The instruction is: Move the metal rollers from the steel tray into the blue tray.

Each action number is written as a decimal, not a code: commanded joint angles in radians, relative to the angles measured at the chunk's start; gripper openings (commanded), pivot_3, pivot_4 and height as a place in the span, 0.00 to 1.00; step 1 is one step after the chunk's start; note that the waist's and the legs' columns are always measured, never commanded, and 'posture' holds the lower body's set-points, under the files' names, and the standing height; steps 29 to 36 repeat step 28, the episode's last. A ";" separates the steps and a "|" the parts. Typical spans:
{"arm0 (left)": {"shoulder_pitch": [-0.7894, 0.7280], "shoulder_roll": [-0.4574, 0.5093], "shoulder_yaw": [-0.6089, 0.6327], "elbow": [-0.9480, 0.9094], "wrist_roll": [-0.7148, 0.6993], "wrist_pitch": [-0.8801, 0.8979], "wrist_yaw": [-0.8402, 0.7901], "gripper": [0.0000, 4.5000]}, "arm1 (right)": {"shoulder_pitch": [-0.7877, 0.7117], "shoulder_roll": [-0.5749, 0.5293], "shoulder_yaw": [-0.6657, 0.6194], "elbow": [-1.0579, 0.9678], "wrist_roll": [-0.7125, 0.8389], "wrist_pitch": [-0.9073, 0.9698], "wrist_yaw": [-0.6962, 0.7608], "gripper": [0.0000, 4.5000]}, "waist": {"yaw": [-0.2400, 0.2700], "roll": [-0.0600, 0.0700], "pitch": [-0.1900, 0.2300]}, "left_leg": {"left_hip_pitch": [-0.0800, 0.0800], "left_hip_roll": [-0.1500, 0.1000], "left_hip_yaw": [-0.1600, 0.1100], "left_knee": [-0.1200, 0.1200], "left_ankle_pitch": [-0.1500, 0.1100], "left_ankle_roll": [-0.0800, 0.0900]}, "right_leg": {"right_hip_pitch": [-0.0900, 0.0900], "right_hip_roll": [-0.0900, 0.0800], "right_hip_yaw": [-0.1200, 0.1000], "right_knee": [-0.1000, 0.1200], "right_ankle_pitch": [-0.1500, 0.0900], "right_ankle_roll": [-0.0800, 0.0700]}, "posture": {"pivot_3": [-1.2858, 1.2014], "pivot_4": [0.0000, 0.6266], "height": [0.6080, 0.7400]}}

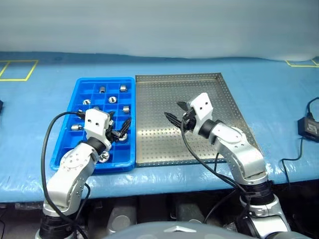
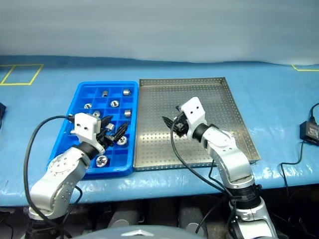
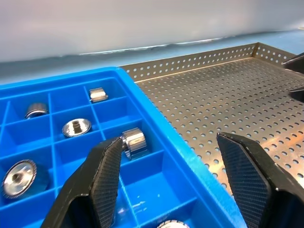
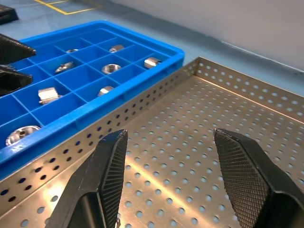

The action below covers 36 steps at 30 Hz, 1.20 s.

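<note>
Now the rollers [image 1: 112,99] lie scattered singly in the square compartments of the blue tray [image 1: 79,85], mostly in its far and middle rows, with one more [image 1: 104,157] near its near edge beside the left arm. Some lie on their sides and some show a ring-like end. The blue tray sits on the table [image 1: 45,99], its right wall touching the left rim of the steel tray [image 1: 227,102]. The perforated floor of the steel tray shows no rollers in the part that can be seen.

The left pincer [image 1: 121,129] hangs over the near right part of the blue tray, its two black fingers [image 3: 107,175] apart with nothing between them; in its wrist view a roller [image 3: 134,141] lies in a compartment just beyond the finger. The right pincer [image 1: 177,113] hangs over the middle of the steel tray, pointing left toward the blue tray, its fingers [image 4: 111,171] also spread and holding nothing.

A black box [image 1: 310,127] with a cable lies at the table's right edge. Yellow tape lines [image 1: 20,69] mark the far left.
</note>
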 commanded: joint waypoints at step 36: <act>-0.020 0.062 0.002 -0.003 -0.023 -0.003 -0.106 0.77 | 0.010 -0.033 -0.011 0.023 0.039 -0.003 0.040 1.00 | -0.015 0.000 0.000 | 0.000 -0.001 0.001 0.005 0.000 0.000 | 0.001 -0.002 0.002 0.000 0.003 0.004 | 0.54 0.24 1.00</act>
